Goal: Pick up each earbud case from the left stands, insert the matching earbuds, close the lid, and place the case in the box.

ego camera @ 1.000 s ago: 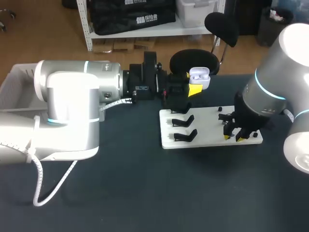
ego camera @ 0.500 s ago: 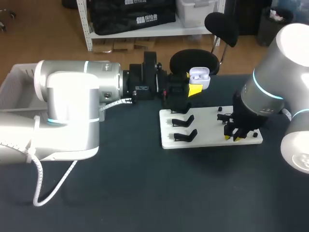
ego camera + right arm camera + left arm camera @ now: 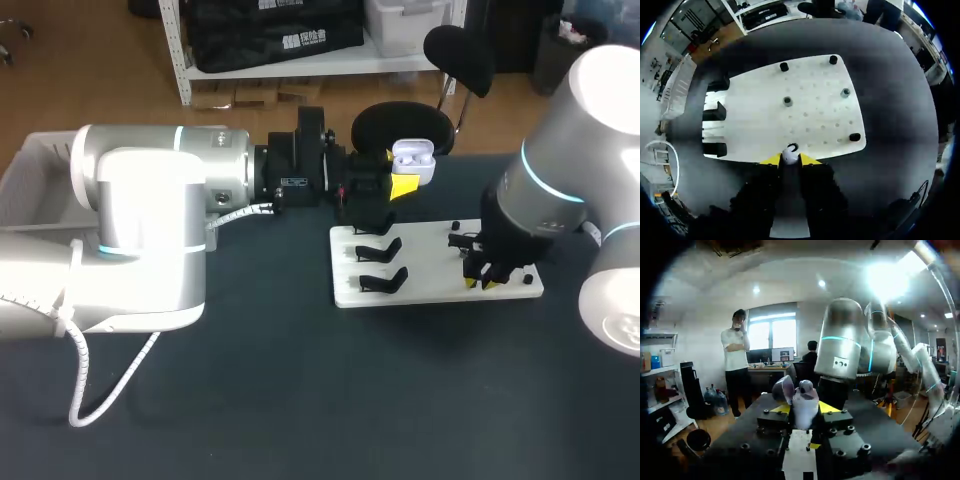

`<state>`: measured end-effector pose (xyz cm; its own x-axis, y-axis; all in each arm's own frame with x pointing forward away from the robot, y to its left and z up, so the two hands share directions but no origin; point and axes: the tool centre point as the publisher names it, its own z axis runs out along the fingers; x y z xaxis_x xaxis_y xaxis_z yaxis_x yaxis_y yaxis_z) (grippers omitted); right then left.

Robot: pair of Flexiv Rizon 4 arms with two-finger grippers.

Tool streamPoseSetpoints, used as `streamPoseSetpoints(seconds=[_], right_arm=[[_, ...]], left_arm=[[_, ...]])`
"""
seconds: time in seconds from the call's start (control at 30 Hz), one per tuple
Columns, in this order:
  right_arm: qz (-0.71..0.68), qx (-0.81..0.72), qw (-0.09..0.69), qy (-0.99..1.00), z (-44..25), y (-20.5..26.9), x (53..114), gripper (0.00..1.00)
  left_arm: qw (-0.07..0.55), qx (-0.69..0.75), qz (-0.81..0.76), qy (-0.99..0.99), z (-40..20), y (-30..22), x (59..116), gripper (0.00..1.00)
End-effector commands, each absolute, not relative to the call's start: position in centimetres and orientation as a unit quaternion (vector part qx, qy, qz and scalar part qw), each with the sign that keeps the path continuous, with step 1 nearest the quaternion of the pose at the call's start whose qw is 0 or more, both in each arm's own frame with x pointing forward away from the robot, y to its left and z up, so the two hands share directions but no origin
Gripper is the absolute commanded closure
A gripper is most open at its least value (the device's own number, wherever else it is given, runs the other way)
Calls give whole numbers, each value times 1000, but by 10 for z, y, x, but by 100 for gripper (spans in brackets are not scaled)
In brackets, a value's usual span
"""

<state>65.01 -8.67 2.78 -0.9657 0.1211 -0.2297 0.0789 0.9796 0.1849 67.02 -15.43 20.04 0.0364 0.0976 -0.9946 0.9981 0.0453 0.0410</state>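
2 grippers, each holding 1 small white thing

Low in the frame lies the dark, flat table. On it sits a smooth white board with 3 black hooked stands on its left part and small round black pegs on its right. The right gripper pinches a tiny round white earbud just above the board. It has slid a little left, and its yellow tips came closer together. Farther back, upper middle, the left gripper squeezes the glossy white earbud case, lid open.
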Motion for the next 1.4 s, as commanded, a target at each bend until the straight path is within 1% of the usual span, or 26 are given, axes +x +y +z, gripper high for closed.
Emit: streamPoseSetpoints(seconds=[0.03,0.13,0.2,0.23,0.3,0.57,1.03,1.23,1.4], right_arm=[[87,52,120,988,45,-88,644,100],[84,51,98,990,59,-89,637,100],[89,48,101,990,70,-89,633,100],[83,41,81,992,78,-90,628,100],[88,40,84,992,89,-91,623,100],[75,5,46,996,146,-86,591,100],[54,-65,22,996,239,-46,543,100],[47,-96,21,994,259,-28,540,100],[42,-130,28,990,273,-10,549,100]], left_arm=[[500,519,-453,524,199,-154,669,100],[500,519,-453,524,199,-154,669,100],[500,519,-453,524,199,-154,669,100],[500,519,-453,524,199,-154,669,100],[500,519,-453,524,199,-154,669,100],[500,519,-453,524,199,-154,669,100],[500,519,-453,524,199,-154,669,100],[500,519,-453,524,199,-154,669,100],[500,519,-453,524,199,-154,669,100]])
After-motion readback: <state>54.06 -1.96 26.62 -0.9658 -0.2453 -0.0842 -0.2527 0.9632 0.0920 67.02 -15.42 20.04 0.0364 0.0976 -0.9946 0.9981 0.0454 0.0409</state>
